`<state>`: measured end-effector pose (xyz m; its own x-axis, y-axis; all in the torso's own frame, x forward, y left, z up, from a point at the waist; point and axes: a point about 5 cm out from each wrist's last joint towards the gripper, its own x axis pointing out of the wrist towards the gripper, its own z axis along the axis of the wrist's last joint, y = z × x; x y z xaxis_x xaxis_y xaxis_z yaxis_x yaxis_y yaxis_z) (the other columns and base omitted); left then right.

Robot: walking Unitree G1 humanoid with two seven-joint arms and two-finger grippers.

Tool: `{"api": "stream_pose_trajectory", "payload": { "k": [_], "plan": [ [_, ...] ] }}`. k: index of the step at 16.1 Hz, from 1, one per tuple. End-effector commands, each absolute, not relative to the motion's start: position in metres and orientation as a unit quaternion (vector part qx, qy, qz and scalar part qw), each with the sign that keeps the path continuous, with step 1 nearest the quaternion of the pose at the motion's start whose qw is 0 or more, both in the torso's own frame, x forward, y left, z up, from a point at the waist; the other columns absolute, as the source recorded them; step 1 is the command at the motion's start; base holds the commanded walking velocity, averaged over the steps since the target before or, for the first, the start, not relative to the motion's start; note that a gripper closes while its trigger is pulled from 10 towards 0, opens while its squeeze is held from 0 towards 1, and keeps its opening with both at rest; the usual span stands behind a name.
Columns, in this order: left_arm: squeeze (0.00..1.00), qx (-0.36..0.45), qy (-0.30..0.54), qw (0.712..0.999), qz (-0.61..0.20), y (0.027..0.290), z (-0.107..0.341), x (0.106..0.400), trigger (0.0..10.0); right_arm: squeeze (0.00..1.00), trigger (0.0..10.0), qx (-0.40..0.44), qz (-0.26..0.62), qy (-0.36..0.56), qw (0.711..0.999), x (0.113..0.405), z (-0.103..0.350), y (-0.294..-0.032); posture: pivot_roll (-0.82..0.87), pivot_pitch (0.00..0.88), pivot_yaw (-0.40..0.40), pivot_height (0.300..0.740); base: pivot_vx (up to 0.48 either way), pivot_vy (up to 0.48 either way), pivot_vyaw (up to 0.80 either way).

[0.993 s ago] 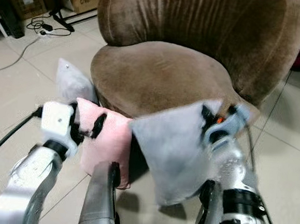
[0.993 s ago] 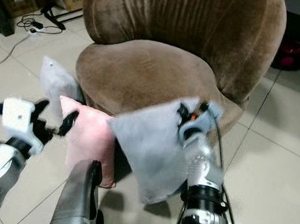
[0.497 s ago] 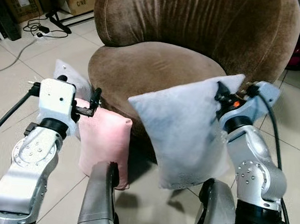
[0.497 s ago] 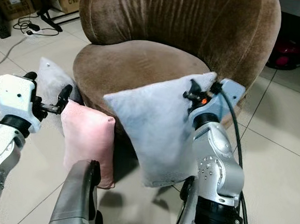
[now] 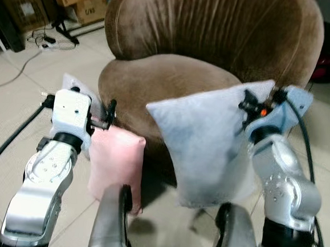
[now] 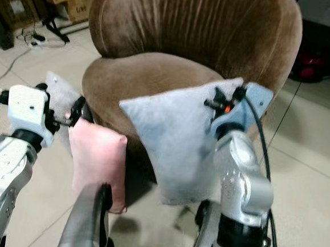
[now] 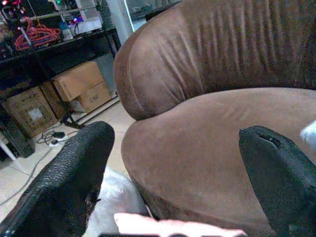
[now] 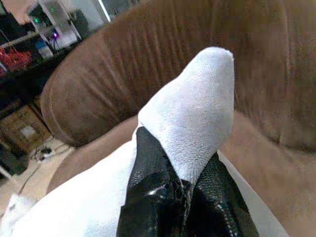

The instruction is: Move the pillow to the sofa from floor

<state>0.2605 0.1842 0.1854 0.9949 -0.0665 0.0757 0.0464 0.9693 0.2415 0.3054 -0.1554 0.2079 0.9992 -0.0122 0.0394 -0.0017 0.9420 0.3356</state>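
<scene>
Grey pillow [image 5: 206, 147] pinched by right end effector [image 8: 180, 185], hiding sofa [image 5: 174, 81] front.

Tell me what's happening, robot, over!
Right gripper jaws shut on grey pillow corner, pillow lifted in front of brown sofa. Left gripper jaws open, empty, above pink pillow. Sofa seat bare.

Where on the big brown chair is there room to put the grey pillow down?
The whole brown seat, between the backrest and front edge, is bare. The right gripper holds the grey pillow before it. Crowded: the floor at the chair's front-left, with a pink pillow and another grey one.
</scene>
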Motion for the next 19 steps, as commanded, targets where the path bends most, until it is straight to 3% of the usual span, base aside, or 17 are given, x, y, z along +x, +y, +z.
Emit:
{"api": "stream_pose_trajectory", "payload": {
  "k": [1,6,19],
  "plan": [
    [0.0,0.127,-0.047,0.99,-0.024,0.186,0.188,0.26,10.0,0.0,10.0,0.151,0.014,-0.088,0.985,0.303,0.243,-0.151,-0.08,0.0,0.057,0.572,0.0,0.0,0.0],
    [0.0,0.129,-0.055,0.99,-0.026,0.183,0.19,0.263,10.0,0.0,10.0,0.146,0.004,-0.165,0.975,0.309,0.3,-0.162,-0.09,0.0,0.055,0.622,0.0,0.0,0.0],
    [0.0,0.136,-0.052,0.989,-0.037,0.182,0.189,0.268,10.0,0.0,10.0,0.166,0.024,-0.128,0.977,0.308,0.286,-0.151,-0.1,0.0,0.074,0.74,0.0,0.0,0.0]
  ]
}}
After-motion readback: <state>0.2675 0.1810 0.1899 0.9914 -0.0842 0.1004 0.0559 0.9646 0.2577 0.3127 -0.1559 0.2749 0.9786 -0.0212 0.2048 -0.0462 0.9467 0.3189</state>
